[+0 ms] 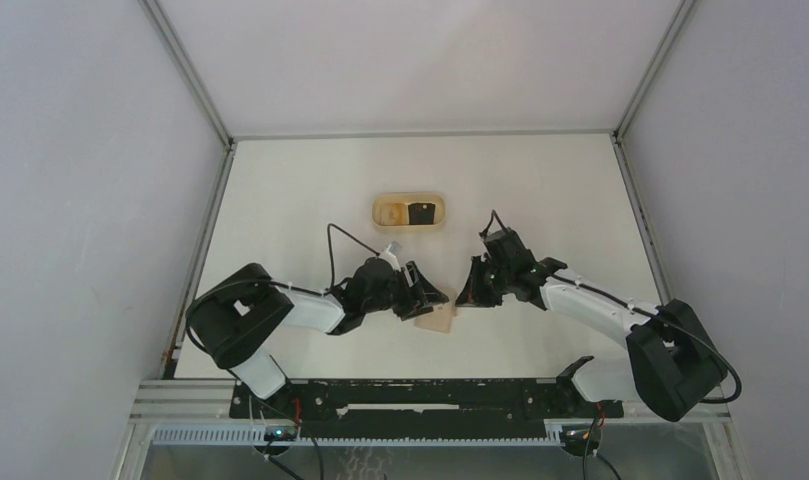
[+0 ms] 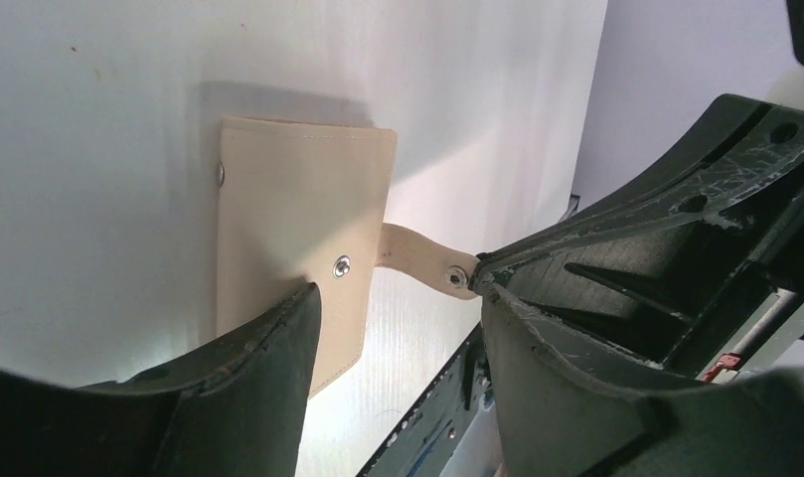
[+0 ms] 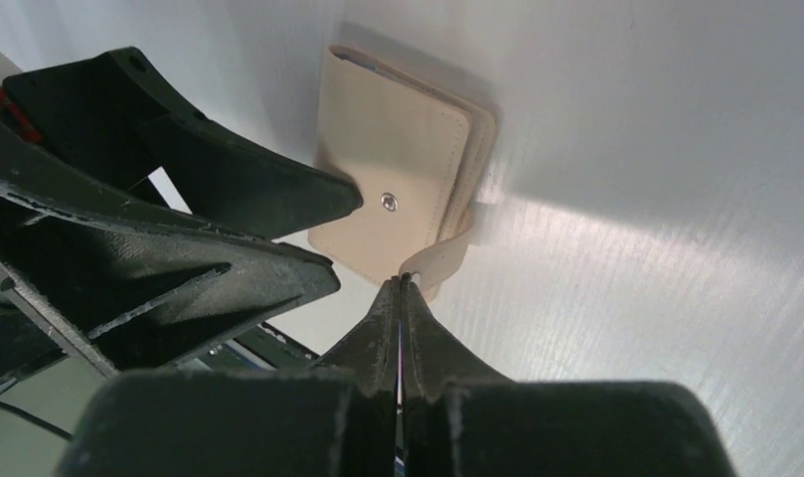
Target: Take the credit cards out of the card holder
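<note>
The tan card holder [image 1: 439, 321] lies flat on the table between my two grippers. Its snap strap [image 2: 413, 256] is undone and pulled out sideways. My right gripper [image 3: 404, 282] is shut on the end of that strap [image 3: 447, 256]. My left gripper [image 2: 398, 298] is open over the holder [image 2: 298, 219], one fingertip [image 3: 328, 194] resting on its face beside the snap [image 3: 389, 202]. A thin bluish card edge [image 3: 373, 64] shows at the holder's far opening. A black credit card [image 1: 421, 212] lies in the tray.
The tan oval tray [image 1: 386, 212] sits behind the grippers at the middle of the table. Grey walls stand left and right of the white table. The black rail of the arm bases [image 1: 430, 395] runs along the near edge.
</note>
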You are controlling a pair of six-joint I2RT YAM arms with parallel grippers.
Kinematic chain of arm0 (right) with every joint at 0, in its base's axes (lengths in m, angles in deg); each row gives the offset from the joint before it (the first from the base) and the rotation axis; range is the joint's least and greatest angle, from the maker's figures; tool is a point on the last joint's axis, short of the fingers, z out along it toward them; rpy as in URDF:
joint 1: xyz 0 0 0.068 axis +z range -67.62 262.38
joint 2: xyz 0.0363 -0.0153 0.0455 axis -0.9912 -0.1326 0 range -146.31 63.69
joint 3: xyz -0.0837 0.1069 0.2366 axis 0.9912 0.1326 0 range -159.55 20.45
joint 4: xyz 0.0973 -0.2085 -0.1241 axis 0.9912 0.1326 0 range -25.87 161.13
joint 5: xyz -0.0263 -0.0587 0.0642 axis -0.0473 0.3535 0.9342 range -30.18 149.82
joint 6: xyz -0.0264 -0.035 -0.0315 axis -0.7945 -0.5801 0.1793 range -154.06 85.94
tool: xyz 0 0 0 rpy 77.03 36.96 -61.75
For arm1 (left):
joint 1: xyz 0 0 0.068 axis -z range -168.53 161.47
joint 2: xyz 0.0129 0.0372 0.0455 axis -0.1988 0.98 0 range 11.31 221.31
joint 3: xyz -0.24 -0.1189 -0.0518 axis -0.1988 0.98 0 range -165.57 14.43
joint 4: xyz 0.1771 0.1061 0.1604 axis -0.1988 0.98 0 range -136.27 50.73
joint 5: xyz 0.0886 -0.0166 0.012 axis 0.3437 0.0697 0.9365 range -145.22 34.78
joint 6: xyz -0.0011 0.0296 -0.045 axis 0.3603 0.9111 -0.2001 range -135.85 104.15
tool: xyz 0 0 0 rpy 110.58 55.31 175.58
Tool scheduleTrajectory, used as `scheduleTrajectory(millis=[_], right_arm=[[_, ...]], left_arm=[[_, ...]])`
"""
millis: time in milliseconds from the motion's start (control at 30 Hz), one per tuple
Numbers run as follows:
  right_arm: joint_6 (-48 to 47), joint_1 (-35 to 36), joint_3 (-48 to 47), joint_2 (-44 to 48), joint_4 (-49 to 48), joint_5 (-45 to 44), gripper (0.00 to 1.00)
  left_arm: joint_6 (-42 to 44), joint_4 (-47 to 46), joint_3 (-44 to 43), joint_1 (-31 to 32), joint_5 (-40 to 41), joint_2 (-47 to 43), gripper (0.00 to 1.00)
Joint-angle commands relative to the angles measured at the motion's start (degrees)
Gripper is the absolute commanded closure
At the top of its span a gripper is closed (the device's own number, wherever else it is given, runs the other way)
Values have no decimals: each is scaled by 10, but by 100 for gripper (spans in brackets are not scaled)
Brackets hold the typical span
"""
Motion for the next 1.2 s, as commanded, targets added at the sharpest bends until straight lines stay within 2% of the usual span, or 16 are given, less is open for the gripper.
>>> scheduleTrajectory(millis=[0,300,567,600,833,1167], right_arm=[[8,-2,-2,-25,-49,13,100],[22,11,-33,-94,-89,26,100],[23,25,-70,-107,-72,21,100],[23,27,-74,-111,-70,20,100],[25,37,-93,-142,-64,19,100],[20,43,-111,-172,-57,17,100]], left_arm=[[-45,-38,22,-6,17,11,35],[-82,-70,57,-14,30,15,38],[-105,-130,81,-20,21,35,55],[-105,-133,83,-21,21,35,58],[-113,-158,91,-29,11,49,99],[-121,-188,93,-35,-5,72,100]])
